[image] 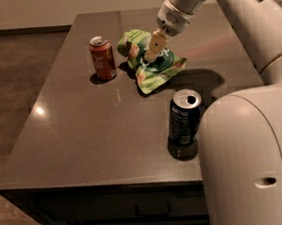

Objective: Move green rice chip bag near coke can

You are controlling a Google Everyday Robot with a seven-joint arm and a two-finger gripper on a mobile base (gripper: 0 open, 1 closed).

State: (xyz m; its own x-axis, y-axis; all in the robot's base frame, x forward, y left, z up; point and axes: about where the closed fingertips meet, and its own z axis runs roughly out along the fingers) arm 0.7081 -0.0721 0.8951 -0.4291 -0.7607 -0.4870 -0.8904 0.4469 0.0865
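The green rice chip bag (152,63) is a light green wrinkly bag lying on the dark table (82,125), just right of the coke can (102,57). The coke can is red-orange with a silver top and stands upright at the back left. My gripper (151,52) reaches down from the upper right and is opening over the middle of the bag. A small gap shows between the bag's left edge and the can.
A dark blue can (184,116) with a silver top stands upright in front of the bag, near my arm's white base (252,163). The table's left and front edges drop to a brown floor (9,98).
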